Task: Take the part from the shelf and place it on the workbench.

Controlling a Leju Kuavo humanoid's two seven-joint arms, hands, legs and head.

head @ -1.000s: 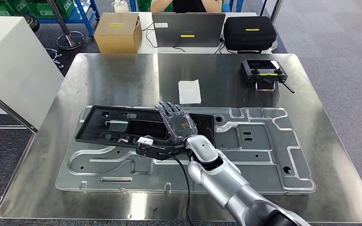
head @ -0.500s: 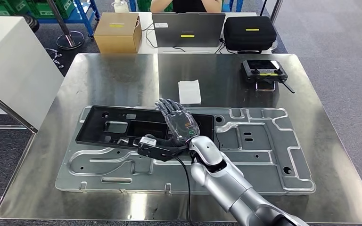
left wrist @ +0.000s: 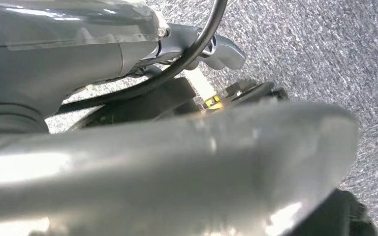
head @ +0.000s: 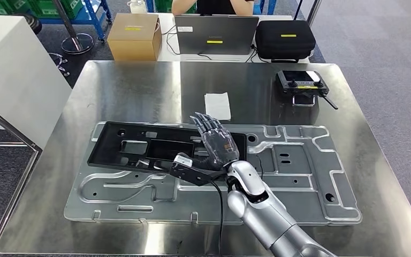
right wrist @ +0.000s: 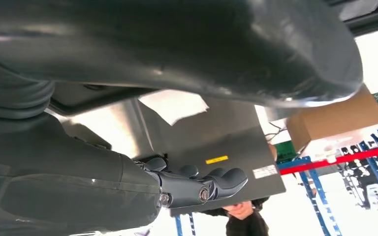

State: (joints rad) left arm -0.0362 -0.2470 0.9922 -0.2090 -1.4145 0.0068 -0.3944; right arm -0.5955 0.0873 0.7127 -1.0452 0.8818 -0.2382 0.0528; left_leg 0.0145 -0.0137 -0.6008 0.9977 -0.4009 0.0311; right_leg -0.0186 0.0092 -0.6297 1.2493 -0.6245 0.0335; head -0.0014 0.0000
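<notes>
The black plastic part, a long flat panel with cut-outs, lies on the large silver stamped plate on the steel workbench. My right hand is over the part's right end, fingers stretched out and apart, holding nothing. In the right wrist view its dark fingers point out over the bench with nothing in them. My left hand hangs over grey carpet, fingers loose, with nothing in it.
A white paper slip lies beyond the part, and a black remote controller sits at the far right. Past the bench are a cardboard box, a laptop, a black case and a person. A white cabinet stands left.
My right hand has drifted right along the part's right end while the black part stays put on the plate. The head view itself has shifted slightly.
</notes>
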